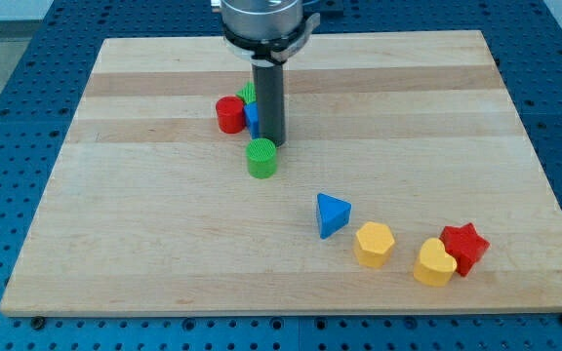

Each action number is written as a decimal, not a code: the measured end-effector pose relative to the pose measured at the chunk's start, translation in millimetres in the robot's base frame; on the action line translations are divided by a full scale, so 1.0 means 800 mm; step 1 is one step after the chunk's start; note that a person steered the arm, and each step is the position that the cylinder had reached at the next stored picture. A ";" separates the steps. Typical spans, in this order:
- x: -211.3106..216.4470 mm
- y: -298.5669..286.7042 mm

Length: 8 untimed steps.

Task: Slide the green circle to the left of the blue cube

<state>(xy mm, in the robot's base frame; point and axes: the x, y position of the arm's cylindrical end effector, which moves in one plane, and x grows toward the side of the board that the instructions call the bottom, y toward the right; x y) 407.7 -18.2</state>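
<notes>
We recorded the scene from largest item to smallest. No brand, label or legible writing was visible on anything.

The blue perforated base [8,117] surrounded the board, its surface a regular grid of small holes. On it lay the wooden board [164,253], pale, made of glued strips with visible grain, matte finish.

The arm's metallic flange [261,18] entered from the view's top, and the straight dark rod [269,97] hung from it. There was no claw on this rig, so no open or closed state applied. My tip [271,142] sat on the board just above the green circle [261,158], touching or nearly so; we could not tell which.

The green circle, a short ribbed cylinder, lay just below the blue cube [252,117], which was mostly hidden behind the rod. A red cylinder [228,114] touched the blue cube on the view's left. A second green block [248,93] peeked out behind them; shape unclear.

Well apart, toward the view's bottom right, lay a blue triangle [332,214], a yellow hexagon [374,244], a yellow heart [434,263] and a red star [464,246], the last two touching.
</notes>
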 end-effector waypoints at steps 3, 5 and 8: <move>0.072 0.057; 0.054 -0.082; 0.086 -0.062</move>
<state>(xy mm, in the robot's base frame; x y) 476.5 -67.8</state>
